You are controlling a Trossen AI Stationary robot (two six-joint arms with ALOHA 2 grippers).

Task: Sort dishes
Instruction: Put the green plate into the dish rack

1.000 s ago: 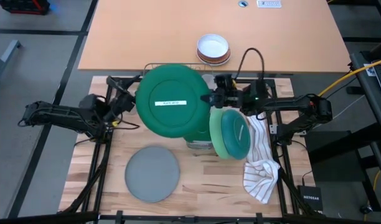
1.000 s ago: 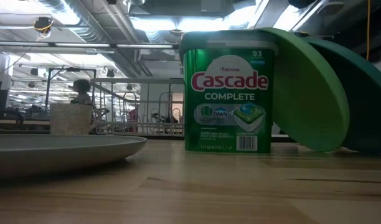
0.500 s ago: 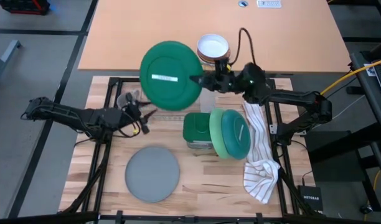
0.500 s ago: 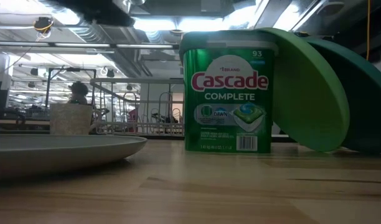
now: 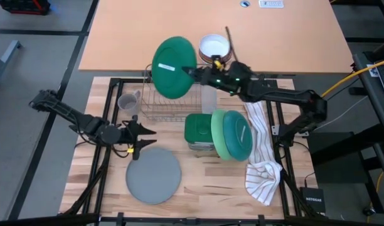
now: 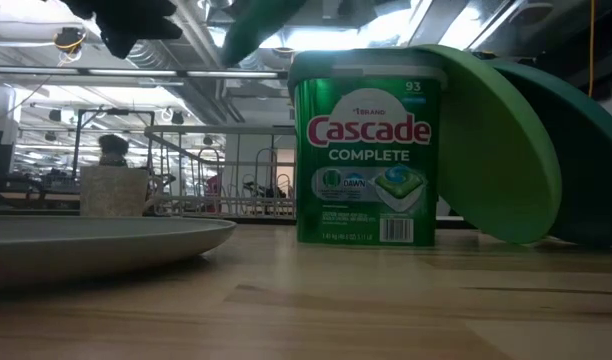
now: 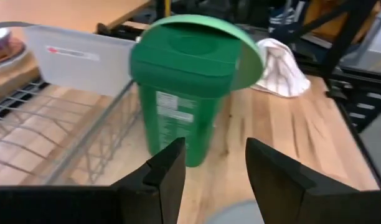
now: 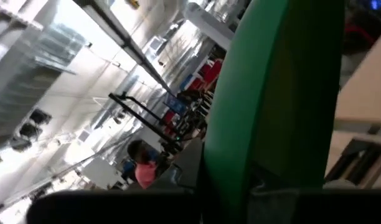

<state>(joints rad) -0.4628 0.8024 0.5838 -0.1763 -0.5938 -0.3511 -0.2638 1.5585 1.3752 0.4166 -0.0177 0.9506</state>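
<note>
While the right gripper [image 5: 191, 70] is clamping the dark green plate [image 5: 172, 68] by its edge, it's been swinging it away from the middle of the table, and now the plate is hanging tilted over the far end of the wire rack [image 5: 169, 107]. A second ago that plate was sitting much nearer and flatter, between both arms, so this is looking like a handoff that's just finished and a drop into the rack coming up. My guess is the plate is going in on edge, since it's already tipping upright.

The left gripper [image 5: 144, 133] has been pulling back toward the near left, and it's now hovering just past the far edge of the grey plate [image 5: 154, 174], fingers apart and holding nothing. In its wrist view the fingers [image 7: 167, 173] are gaping with the detergent tub [image 7: 181, 99] straight ahead. So I'm reading it as lining up for the grey one next.

Everything else is staying put: the light green plate [image 5: 218, 134] and teal plate [image 5: 236, 135] are leaning on the tub's right side, the mug [image 5: 127, 102] is sitting left of the rack, and the towel [image 5: 263, 164] is lying on the right

So one plate nearly racked, three plus the mug left to go
</note>
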